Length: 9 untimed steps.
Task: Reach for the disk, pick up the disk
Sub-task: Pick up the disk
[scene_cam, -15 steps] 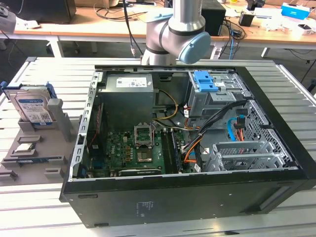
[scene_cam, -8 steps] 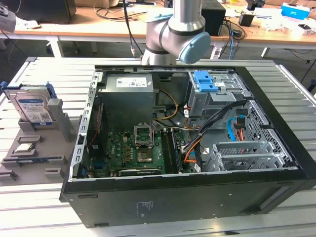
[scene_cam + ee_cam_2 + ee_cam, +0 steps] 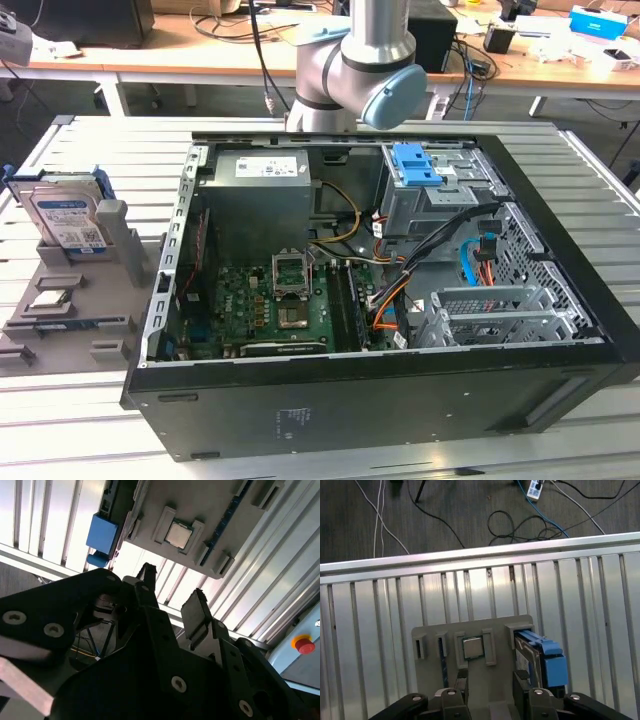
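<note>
The disk [image 3: 66,214] is standing in a grey holder [image 3: 125,270] on the slatted table [image 3: 80,420], at the exterior view's left of the case [image 3: 400,385]. The gripper [image 3: 491,675] is hovering above, fingers [image 3: 462,676] spread, empty. Cables [image 3: 520,522] are trailing across the floor [image 3: 445,505].

Over to the arm [image 3: 352,25]: smooth silver-grey tube, ending in a fat grey joint housing [image 3: 335,85], capped with a round pale-blue cap [image 3: 393,97]. Now the tool [image 3: 172,587] in the second wrist view: matte black all over, blocky angular links, two flat dark fingers [image 3: 196,610] with stepped tips. Bright round screw heads [image 3: 172,682] dotted across the black plates, and a pale grey bar [image 3: 22,680] at one edge. Same black tool [image 3: 491,680] in the first wrist view, silver screw heads strung along its links.
</note>
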{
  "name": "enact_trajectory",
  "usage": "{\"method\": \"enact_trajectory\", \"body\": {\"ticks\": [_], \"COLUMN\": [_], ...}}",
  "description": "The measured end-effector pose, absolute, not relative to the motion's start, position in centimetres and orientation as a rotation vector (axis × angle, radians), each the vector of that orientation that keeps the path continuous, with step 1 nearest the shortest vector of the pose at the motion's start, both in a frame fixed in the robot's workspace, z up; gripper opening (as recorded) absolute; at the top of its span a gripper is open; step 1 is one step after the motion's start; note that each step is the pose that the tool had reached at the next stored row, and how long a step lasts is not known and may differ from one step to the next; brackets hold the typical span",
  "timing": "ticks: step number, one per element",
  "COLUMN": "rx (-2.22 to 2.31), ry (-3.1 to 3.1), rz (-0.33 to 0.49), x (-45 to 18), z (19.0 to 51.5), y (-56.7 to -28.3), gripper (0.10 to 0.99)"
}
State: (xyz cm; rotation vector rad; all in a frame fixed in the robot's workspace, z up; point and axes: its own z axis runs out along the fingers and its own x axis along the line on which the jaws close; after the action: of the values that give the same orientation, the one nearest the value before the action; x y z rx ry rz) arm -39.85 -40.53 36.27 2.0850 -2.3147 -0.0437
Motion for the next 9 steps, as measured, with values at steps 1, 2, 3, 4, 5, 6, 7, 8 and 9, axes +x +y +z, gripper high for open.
{"method": "enact_trajectory", "body": {"ticks": [1, 2, 3, 4, 5, 6, 7, 8, 9], "rx": [2.085, 2.085, 2.085, 2.085, 2.085, 2.085, 2.085, 2.085, 2.084], "ry": [-2.315, -2.315, -2.315, -2.315, -2.315, -2.315, -2.314, -2.314, -2.314], "rz": [-0.044, -0.044, -0.044, -0.044, -0.044, -0.043, -0.043, -0.043, -0.042], "x": [-39.8, -39.9, -39.9, -39.8, -39.8, -39.8, -39.8, -39.8, -39.8], "z": [36.3, 36.3, 36.3, 36.3, 36.3, 36.3, 36.3, 36.3, 36.3], "y": [-40.5, -40.5, -40.4, -40.2, -39.9, -39.6, -39.2, -38.9, -38.2], "gripper": [0.482, 0.482, 0.482, 0.482, 0.482, 0.482, 0.482, 0.482, 0.482]}}
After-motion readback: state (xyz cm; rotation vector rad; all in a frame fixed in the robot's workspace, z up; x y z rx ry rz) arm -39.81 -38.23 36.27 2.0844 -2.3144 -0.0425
